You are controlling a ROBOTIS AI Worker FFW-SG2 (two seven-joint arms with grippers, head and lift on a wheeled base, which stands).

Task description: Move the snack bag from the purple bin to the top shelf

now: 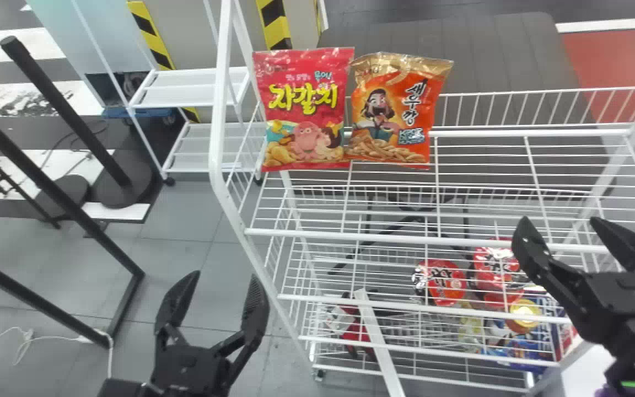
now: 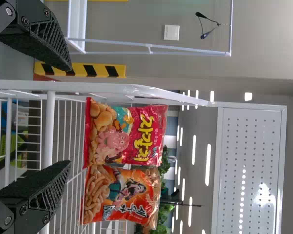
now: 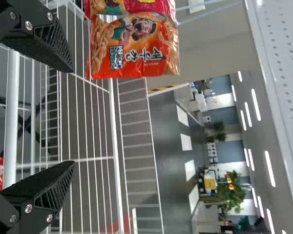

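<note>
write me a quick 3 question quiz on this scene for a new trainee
1. Multiple choice: which bag is beside the orange bag on the top shelf?
A) a green bag
B) a red bag
C) a blue bag
2. True or false: the left gripper holds nothing.
3. Fill in the blank: the fingers of the right gripper are ____ (open or shut).

Key: 1 B; 2 true; 3 open.
</note>
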